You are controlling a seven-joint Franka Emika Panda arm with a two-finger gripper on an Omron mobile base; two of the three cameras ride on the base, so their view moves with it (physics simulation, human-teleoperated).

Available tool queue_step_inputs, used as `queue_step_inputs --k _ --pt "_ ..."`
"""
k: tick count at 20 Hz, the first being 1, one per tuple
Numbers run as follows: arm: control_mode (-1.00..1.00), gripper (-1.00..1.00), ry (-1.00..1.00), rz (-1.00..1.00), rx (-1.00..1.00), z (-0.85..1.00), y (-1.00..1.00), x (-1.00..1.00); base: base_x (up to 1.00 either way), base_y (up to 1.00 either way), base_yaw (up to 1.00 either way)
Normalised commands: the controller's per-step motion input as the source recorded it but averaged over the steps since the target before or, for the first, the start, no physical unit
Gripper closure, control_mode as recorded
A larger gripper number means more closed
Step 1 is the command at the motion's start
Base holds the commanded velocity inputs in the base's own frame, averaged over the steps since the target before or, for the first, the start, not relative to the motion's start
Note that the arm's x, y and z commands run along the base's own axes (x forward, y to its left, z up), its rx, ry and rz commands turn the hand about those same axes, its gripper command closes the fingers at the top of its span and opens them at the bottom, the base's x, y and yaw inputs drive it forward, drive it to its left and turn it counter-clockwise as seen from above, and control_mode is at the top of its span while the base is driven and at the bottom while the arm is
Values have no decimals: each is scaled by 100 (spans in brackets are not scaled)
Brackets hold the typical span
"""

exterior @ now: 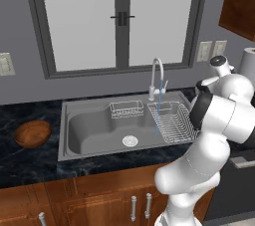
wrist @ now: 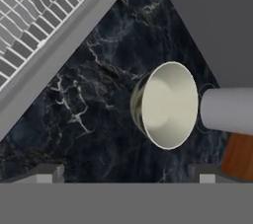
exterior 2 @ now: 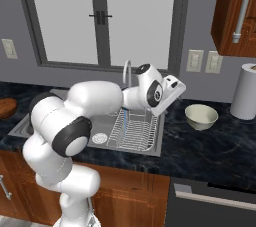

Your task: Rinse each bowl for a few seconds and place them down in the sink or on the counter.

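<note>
A: Water is running already, we see: a thin blue stream falls from the curved chrome faucet onto the wire rack at the right end of the wide grey steel sink.

B: Yes, but we judge that neither bowl has been under it. The glossy reddish-brown wooden bowl sits on the black marble-look counter left of the basin, well apart from our arm. The pale cream-greenish bowl stands upright on the counter right of the sink, near the white paper-towel roll.

A: And our two-finger gripper?

B: Spread wide, with nothing between the fingers. In the hand view its tips stand either side of the frame's bottom, and the cream bowl lies ahead of them, not touched.

A: So we would say the work is at its start.

B: We think so: grasp the cream bowl, rinse it, set it down, then the same for the wooden one.
</note>
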Motion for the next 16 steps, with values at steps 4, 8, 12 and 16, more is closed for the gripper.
queue_step_inputs --k 4,8,12,16 --pt "-100 -100 0 -4 3 -18 -10 0 0 0 0" --pt "-100 -100 0 -3 2 -16 -12 0 0 0 0" --pt "-100 -100 0 -1 2 -13 -14 0 0 0 0" --pt "-100 -100 0 -1 0 -12 -8 0 0 0 0"
